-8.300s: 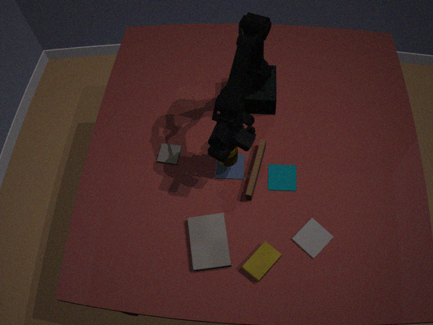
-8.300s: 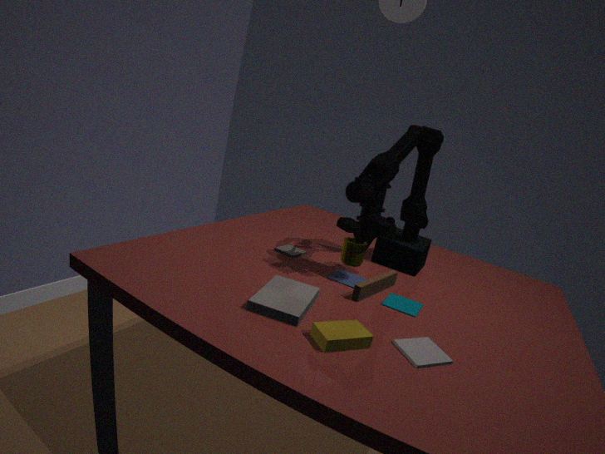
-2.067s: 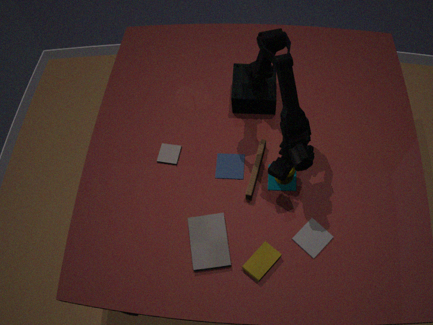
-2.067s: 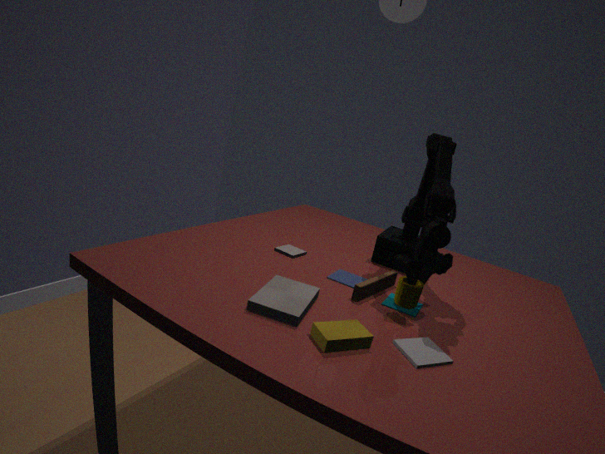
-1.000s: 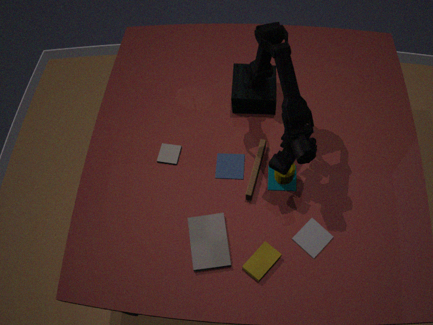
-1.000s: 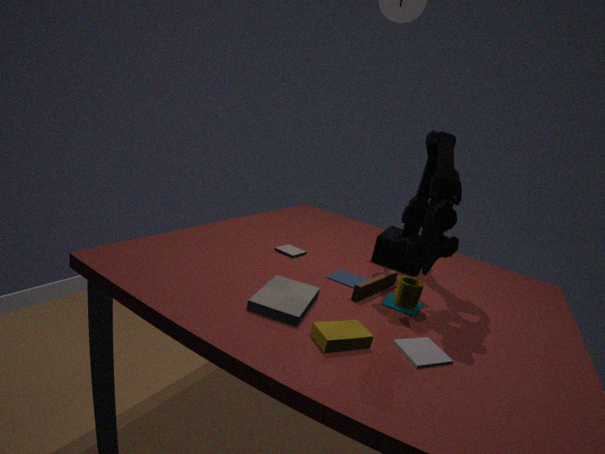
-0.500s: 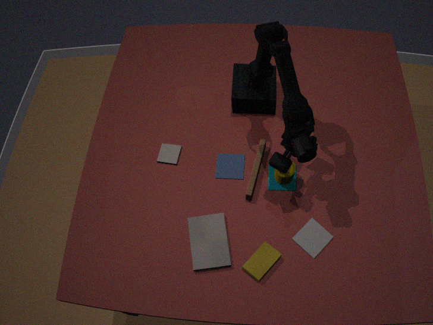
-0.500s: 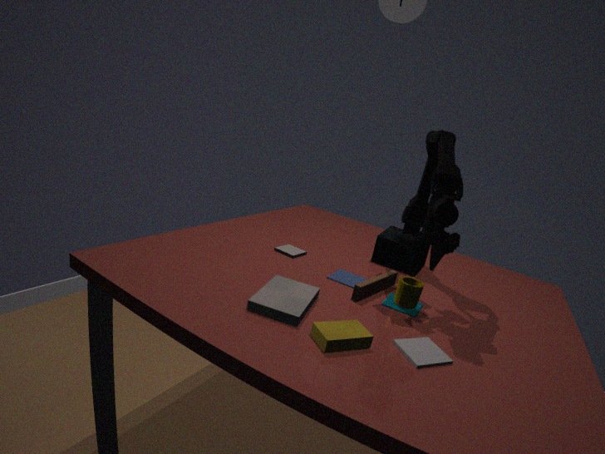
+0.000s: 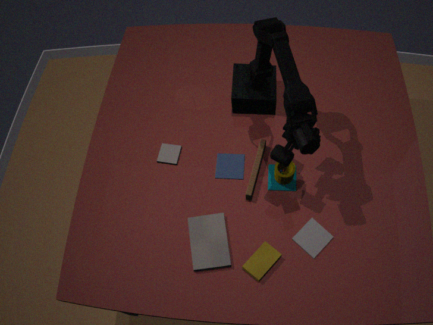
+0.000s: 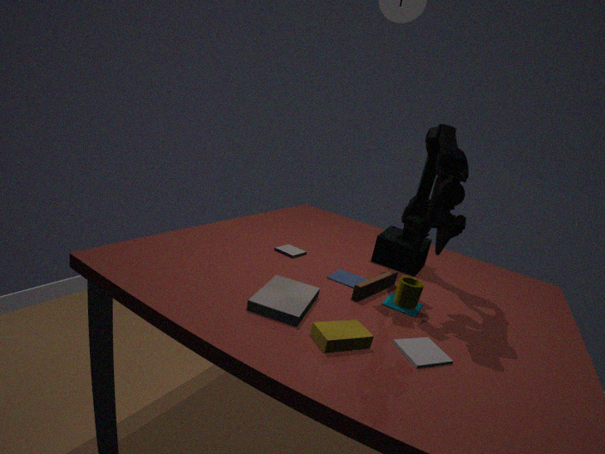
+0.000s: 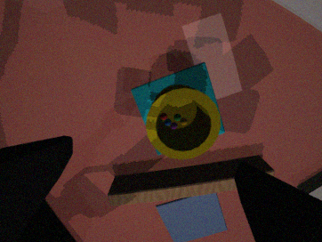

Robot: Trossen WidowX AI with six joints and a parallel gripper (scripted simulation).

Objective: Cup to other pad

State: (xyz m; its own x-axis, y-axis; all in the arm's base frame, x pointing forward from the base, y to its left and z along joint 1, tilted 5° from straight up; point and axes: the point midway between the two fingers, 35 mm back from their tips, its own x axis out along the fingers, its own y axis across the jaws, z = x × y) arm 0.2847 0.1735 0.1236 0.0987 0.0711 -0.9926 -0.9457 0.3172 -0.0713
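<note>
The yellow cup (image 9: 284, 178) (image 10: 408, 293) (image 11: 215, 125) stands upright on the teal pad (image 9: 271, 187) (image 10: 415, 311) (image 11: 193, 76). Several small marbles (image 11: 177, 116) lie inside the cup at its bottom. The blue pad (image 9: 229, 166) (image 10: 346, 277) (image 11: 195, 218) lies bare on the other side of the wooden bar. My gripper (image 11: 156, 158) is wide open and empty. It is above the cup and back toward the arm's base, apart from the cup, and its black fingers show at both lower sides of the wrist view.
The wooden bar (image 9: 256, 170) (image 10: 375, 285) (image 11: 178, 192) stands between the two pads. A large grey block (image 9: 209, 241) (image 10: 284, 298), a yellow block (image 9: 262, 260) (image 10: 341, 335), a white tile (image 9: 313, 237) (image 10: 423, 351) and a small pale tile (image 9: 169, 153) (image 10: 290, 250) lie on the red table.
</note>
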